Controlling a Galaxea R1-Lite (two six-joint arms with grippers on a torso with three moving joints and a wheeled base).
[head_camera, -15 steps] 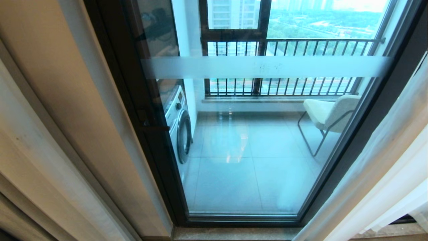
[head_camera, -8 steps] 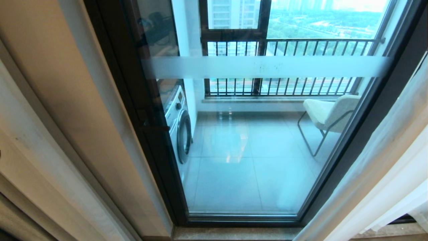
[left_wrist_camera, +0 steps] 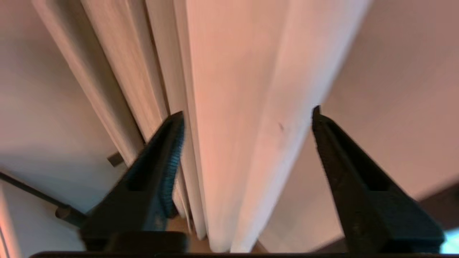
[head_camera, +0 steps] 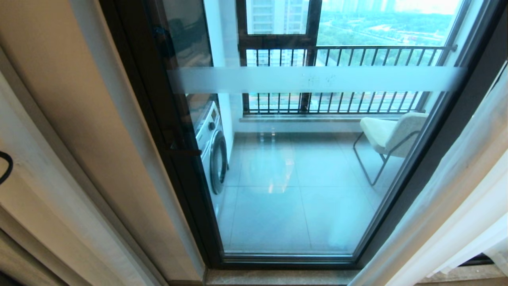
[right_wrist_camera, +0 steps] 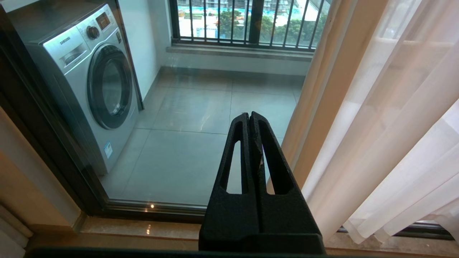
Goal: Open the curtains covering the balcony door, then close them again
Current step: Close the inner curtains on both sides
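Reaching into the bunched curtains point(left_wrist_camera: 229, 107) on the left of the balcony door point(head_camera: 301, 167), our left gripper point(left_wrist_camera: 247, 118) is wide open around one fold. We should push deeper before we squeeze. Our right gripper point(right_wrist_camera: 250, 118) waits, pinched tight, holding nothing.

Head view: neither gripper visible, just a black cable loop point(head_camera: 4, 167) cut by the left edge. Curtains point(head_camera: 448, 190) and door point(head_camera: 301, 178) run out of frame at the top. Left wrist view: curtain folds motion-blurred. Washer point(head_camera: 212, 149) half hidden behind the door frame; its small label point(right_wrist_camera: 108, 149) unreadable.
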